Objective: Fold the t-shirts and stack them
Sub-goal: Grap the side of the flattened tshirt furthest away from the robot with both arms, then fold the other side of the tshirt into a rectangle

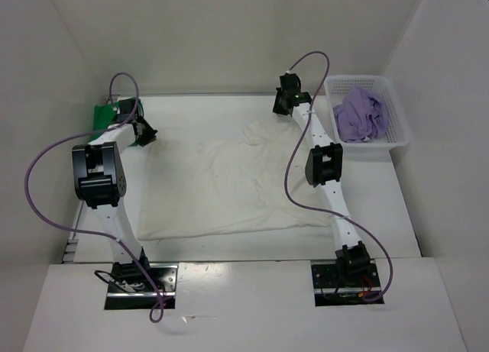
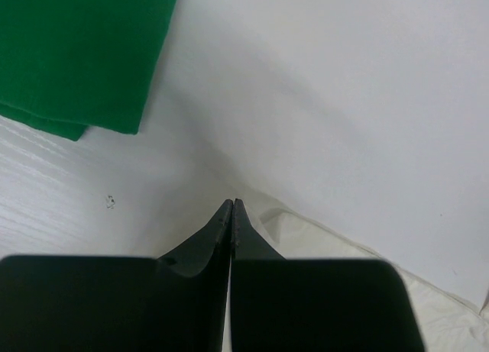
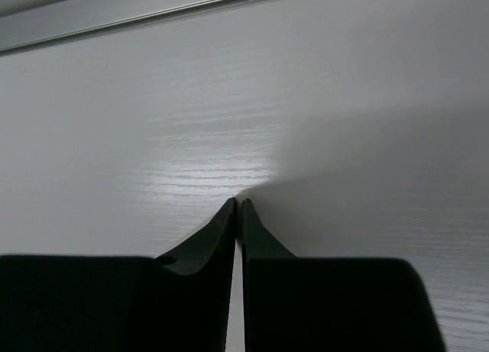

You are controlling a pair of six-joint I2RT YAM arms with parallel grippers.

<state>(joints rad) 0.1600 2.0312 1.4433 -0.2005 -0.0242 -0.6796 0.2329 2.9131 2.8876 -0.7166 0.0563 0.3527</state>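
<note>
The white/cream t-shirt lies spread flat in the middle of the table, and its corner shows in the left wrist view. The bright green t-shirt lies folded at the far left and fills the upper left of the left wrist view. The lavender t-shirt is bunched up in the basket. My left gripper is shut on the white shirt's far left corner. My right gripper is shut on the shirt's far right corner.
The white perforated basket stands at the far right against the wall. White walls enclose the table at the left, back and right. Purple cables loop from both arms.
</note>
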